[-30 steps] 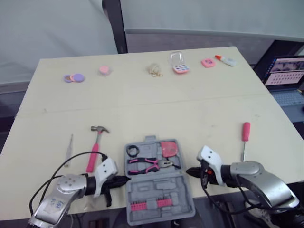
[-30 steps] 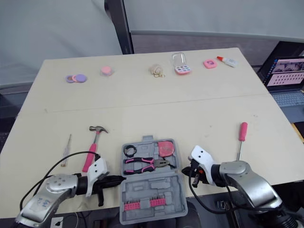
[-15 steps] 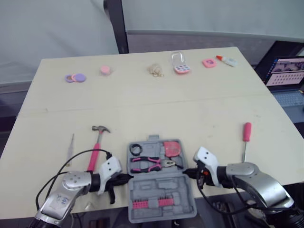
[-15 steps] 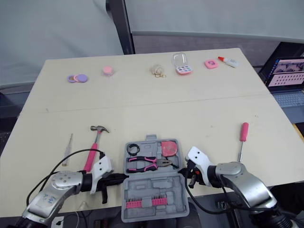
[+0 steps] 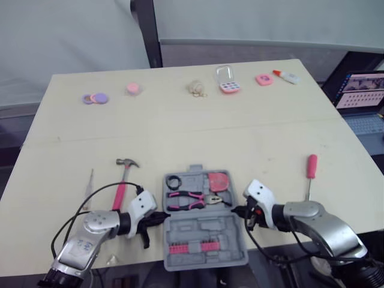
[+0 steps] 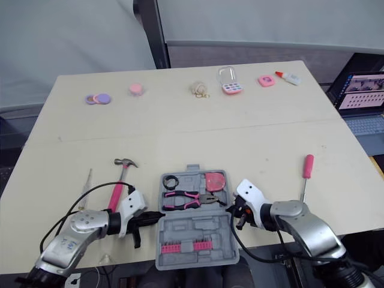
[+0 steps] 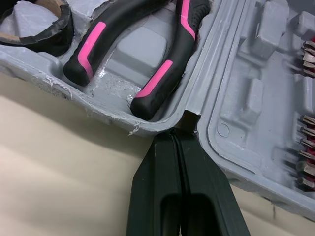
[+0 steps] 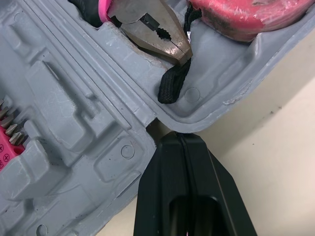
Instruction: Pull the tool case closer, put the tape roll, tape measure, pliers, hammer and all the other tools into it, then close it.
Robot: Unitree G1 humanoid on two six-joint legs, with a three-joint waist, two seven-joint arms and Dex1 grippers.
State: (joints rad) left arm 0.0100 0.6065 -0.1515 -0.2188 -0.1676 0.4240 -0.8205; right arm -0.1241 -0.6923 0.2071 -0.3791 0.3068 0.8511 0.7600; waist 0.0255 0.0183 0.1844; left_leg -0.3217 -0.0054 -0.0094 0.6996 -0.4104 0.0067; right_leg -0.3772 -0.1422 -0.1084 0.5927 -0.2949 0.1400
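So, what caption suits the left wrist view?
Shut left gripper at the hinge of the open tool case, beside the pliers.

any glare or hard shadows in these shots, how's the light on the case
Left eye view: soft, even light on the table, no hard shadows by the hammer; the laptop screen glows at the edge. Left wrist view: dark shadow under the tool case rim, small glint beside the pliers. Right wrist view: the pliers' metal head catches light, shadow under the rim.
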